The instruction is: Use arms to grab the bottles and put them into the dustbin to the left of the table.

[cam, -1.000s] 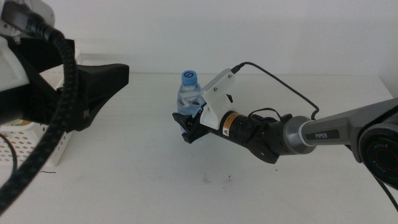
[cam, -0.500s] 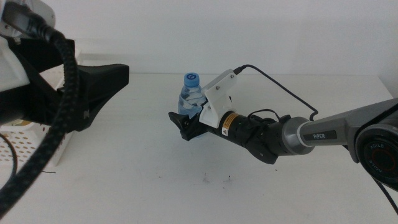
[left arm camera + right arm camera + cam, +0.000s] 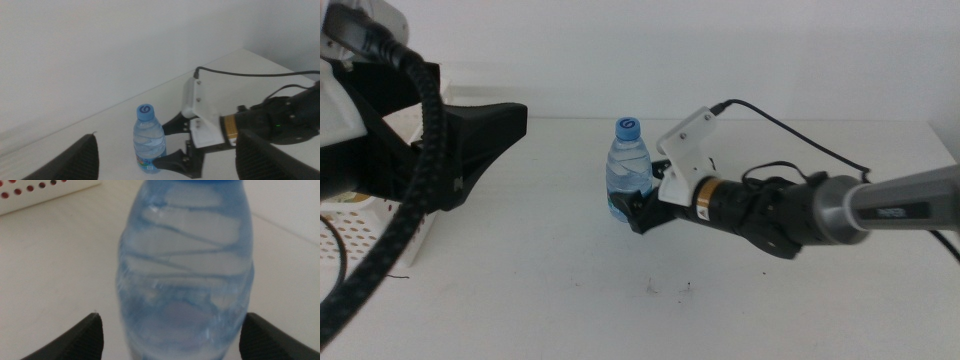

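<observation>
The plain white flat worktop (image 3: 520, 300) carries everything seen. At its left edge, a white perforated plastic basket (image 3: 365, 228) is partly hidden behind the left arm's black wedge-shaped hand (image 3: 470, 135), which is held above the worktop with jaws wide apart, nothing between them. Near the middle, a small clear water bottle with a blue cap (image 3: 628, 168) is stood upright. It is flanked by the open jaws of the right arm's black hand (image 3: 638, 205), which are not closed on it.
</observation>
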